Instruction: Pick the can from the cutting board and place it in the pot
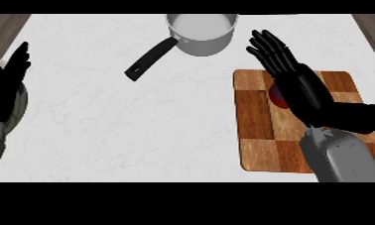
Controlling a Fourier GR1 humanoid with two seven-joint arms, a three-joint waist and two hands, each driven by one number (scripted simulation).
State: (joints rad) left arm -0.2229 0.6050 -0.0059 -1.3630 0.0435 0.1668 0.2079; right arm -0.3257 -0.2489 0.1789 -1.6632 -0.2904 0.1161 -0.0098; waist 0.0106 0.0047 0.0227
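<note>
A: Where do we stand with the can (276,95)?

B: It sits on the cutting board (256,130), mostly hidden under our right robot hand (293,78); we see only a sliver of red and blue at the hand's left edge. That hand hangs above it with fingers straight and spread, holding nothing. We judge it is placed there to come down around the can.

A: And the pot (201,33)?

B: Beyond the cutting board's far left corner, apart from it, mouth up, its black handle (150,60) pointing away from the board. So the way from the board to the rim looks open to us.

A: Our left robot hand (16,68)?

B: Resting well left of the cutting board, at the desk (110,120) edge, fingers up and relaxed, holding nothing. We think it keeps out of the way, since the can is on the right side.
</note>
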